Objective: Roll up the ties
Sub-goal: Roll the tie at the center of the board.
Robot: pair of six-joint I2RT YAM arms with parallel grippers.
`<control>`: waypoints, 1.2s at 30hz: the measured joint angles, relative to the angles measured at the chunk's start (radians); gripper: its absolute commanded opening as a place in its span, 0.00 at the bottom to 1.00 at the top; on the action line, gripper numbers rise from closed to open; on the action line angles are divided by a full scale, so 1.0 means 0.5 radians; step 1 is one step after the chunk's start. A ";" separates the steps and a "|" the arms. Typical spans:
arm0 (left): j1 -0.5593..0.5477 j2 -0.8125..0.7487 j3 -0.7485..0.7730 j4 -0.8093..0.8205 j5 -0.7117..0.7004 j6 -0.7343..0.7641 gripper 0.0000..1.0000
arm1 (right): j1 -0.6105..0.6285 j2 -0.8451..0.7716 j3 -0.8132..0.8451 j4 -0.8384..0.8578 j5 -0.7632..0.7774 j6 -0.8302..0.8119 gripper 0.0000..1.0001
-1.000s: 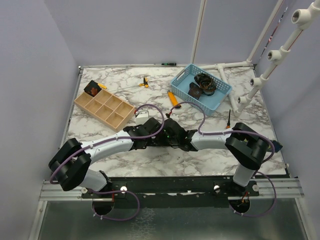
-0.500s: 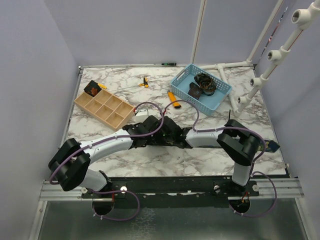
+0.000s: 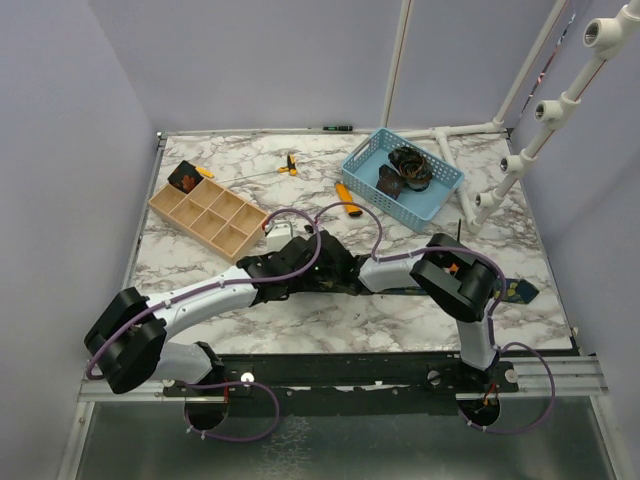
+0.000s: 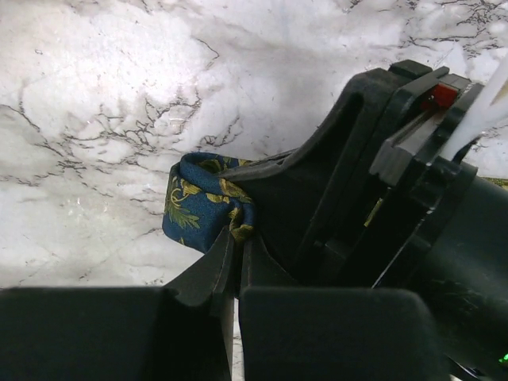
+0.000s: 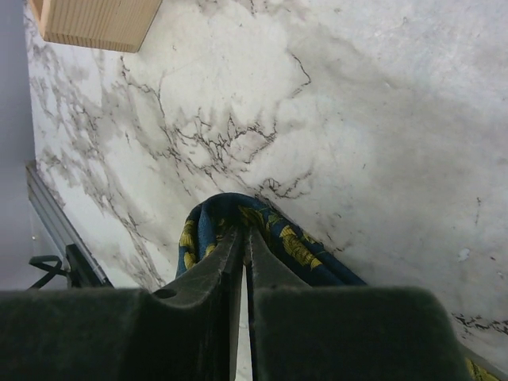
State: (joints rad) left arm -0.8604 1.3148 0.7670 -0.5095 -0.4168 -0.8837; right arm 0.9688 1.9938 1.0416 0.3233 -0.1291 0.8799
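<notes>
Rolling the first turns of the navy tie, in front of the blue basket and to its left. Pinching the folded end tight in the left gripper. Nipping the same fold from the opposite side with the right gripper, fingers all but closed on the cloth. Trailing the loose tail rightward, in front of the basket. Next, probably: turning the fold over itself, holding tension so the coil stays tight.

The left arm and right arm reach inward, low over the worktop middle, wrists meeting tip to tip. The left gripper has its jaws pressed together on the tie. The right gripper looks almost closed on it too.
</notes>
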 measured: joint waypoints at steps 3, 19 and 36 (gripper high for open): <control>-0.001 -0.004 -0.024 0.033 0.005 -0.007 0.00 | -0.002 -0.005 -0.079 0.134 -0.011 0.037 0.15; -0.012 -0.041 -0.078 0.061 -0.016 -0.005 0.00 | -0.004 -0.153 -0.173 0.045 0.047 0.055 0.27; -0.021 0.129 0.091 -0.098 -0.127 0.027 0.00 | -0.089 -0.767 -0.502 -0.232 0.455 0.131 0.36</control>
State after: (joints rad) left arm -0.8711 1.3792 0.8124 -0.5587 -0.4805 -0.8700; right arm 0.9241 1.6104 0.7906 0.2073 0.0982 0.9455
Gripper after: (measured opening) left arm 0.018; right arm 0.362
